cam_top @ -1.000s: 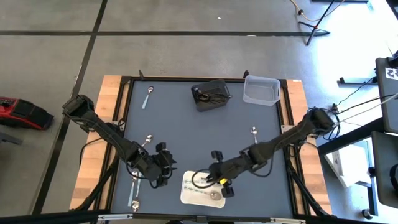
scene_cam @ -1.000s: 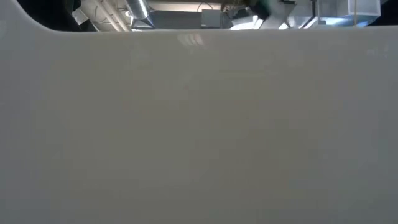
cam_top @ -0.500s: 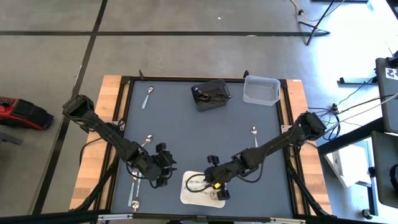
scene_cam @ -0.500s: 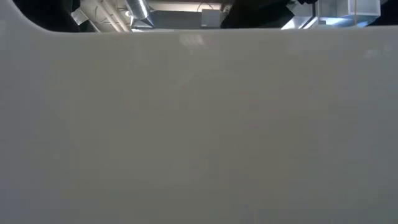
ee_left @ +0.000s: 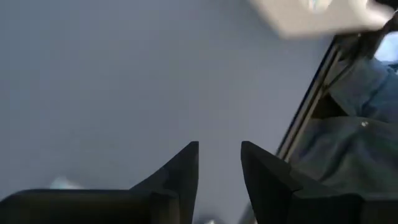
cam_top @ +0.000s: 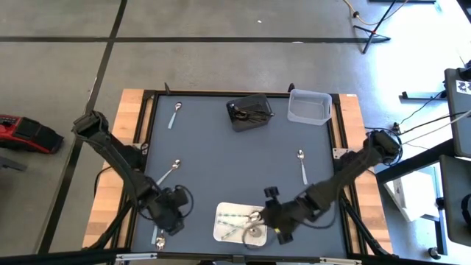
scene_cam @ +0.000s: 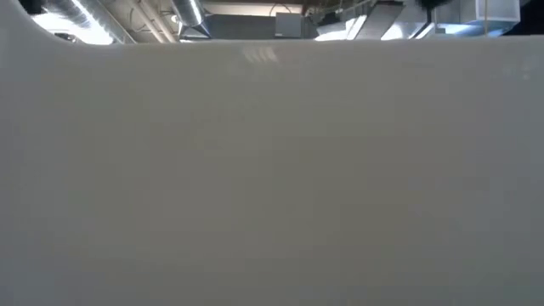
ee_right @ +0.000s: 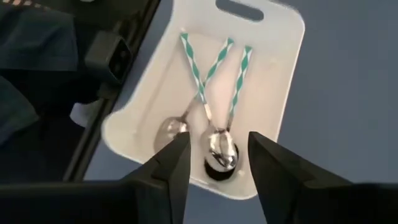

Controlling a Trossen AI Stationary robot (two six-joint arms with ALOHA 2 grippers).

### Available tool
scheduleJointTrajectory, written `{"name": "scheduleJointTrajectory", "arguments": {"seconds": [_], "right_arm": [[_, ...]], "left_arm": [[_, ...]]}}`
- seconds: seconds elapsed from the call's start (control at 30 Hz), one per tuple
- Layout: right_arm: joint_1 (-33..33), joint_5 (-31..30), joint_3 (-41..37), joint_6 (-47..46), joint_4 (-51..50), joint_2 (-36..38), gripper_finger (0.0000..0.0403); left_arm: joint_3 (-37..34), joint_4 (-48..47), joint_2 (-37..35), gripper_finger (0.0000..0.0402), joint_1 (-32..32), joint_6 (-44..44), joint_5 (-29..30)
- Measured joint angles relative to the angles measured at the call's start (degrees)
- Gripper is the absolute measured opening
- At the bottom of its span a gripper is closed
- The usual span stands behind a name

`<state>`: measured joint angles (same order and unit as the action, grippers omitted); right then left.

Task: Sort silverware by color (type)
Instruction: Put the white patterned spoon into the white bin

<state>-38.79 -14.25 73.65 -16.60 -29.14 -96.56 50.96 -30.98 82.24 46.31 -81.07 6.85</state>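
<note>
High view: the right gripper (cam_top: 259, 221) hangs over the white tray (cam_top: 223, 234) at the table's 6 o'clock edge; the left gripper (cam_top: 174, 221) sits at the tray's 9 o'clock. Loose spoons (cam_top: 301, 165) lie on the mat.

Right wrist view: fingers (ee_right: 176, 163) parted, empty, three teal-striped spoons (ee_right: 214, 140) below in the tray (ee_right: 273, 87).

Left wrist view: fingers (ee_left: 180, 171) apart over bare mat, holding nothing.

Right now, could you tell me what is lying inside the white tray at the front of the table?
The white tray holds three spoons with teal-and-white striped handles, bowls toward one end. The right gripper hovers open above, covering part of that end.
</note>
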Motion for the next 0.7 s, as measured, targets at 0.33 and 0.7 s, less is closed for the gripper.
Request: {"name": "scheduleJointTrajectory", "arguments": {"seconds": [0.33,0.7], "right_arm": [[-9.88,-14.32,-0.84,-9.65,-2.1,0.53,0.0147],[-10.69,-17.12,-5.15,-17.83,1.99,0.53,0.0147]], "left_arm": [[-0.13,-13.05,2.42,0.0114,7.35,-25.11,0.11],[-0.14,-8.72,12.89,0.0114,8.19,-28.32,-6.48]]}}
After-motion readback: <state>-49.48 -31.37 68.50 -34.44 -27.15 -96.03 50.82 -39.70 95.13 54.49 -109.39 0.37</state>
